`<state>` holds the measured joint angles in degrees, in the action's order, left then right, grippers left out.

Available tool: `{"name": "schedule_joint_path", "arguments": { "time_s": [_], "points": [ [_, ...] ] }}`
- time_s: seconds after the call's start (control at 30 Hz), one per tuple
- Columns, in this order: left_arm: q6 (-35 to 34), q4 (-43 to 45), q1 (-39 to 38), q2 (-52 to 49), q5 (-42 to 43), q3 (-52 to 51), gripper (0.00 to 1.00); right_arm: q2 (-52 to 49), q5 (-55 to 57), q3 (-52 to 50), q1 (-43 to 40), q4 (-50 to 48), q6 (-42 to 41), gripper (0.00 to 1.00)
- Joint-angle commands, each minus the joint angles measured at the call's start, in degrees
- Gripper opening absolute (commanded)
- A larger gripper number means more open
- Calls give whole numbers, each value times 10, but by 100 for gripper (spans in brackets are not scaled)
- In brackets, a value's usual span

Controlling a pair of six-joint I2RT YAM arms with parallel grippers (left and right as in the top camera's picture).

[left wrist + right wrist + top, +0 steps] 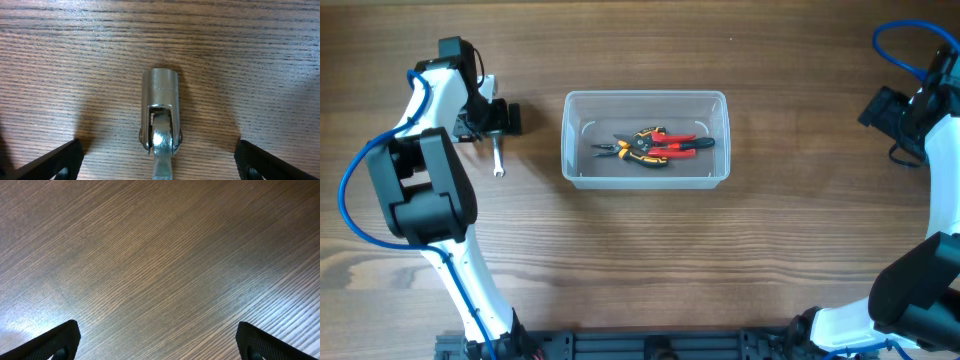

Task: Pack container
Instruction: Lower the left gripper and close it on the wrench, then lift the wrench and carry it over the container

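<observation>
Left wrist view: your left gripper (157,152) has its jaws spread wide with nothing in them. The black fingers (55,162) only poke in at the bottom corners. Between them, untouched, lies a shiny steel socket wrench (160,107): round barrel, hinged flat handle cut off by the bottom edge. Around it is ridged wood-grain table (260,60). Overhead, the clear rounded container (646,96) sits mid-frame, well right of that wrench, with red and yellow pliers (655,145) inside. Your right gripper (157,337) is wide open too, holding nothing, off at the upper right edge.
</observation>
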<state>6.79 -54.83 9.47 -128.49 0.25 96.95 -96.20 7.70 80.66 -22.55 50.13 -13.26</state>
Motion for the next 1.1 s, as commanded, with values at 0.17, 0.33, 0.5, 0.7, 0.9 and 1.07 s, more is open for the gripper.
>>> {"name": "schedule_joint_path", "arguments": {
  "time_s": [0.17, 0.33, 0.5, 0.7, 0.9, 1.07],
  "points": [
    [-2, 0, 1, -20, 29, 5, 59, 0, -1, -3, 2, 0, -6, 100],
    [-2, 0, 2, -20, 23, 5, 38, 0, -1, -3, 2, 0, -7, 100],
    [-2, 0, 2, -20, 12, 5, 27, 0, -1, -3, 2, 0, -7, 100],
    [-2, 0, 2, -20, 12, 5, 20, 0, -1, -3, 2, 0, -7, 100],
    [-2, 0, 2, -20, 11, 5, 13, 0, -1, -3, 2, 0, -7, 100],
    [-2, 0, 2, -20, 0, 5, 6, 0, -1, -3, 2, 0, -7, 100]
  ]
}}
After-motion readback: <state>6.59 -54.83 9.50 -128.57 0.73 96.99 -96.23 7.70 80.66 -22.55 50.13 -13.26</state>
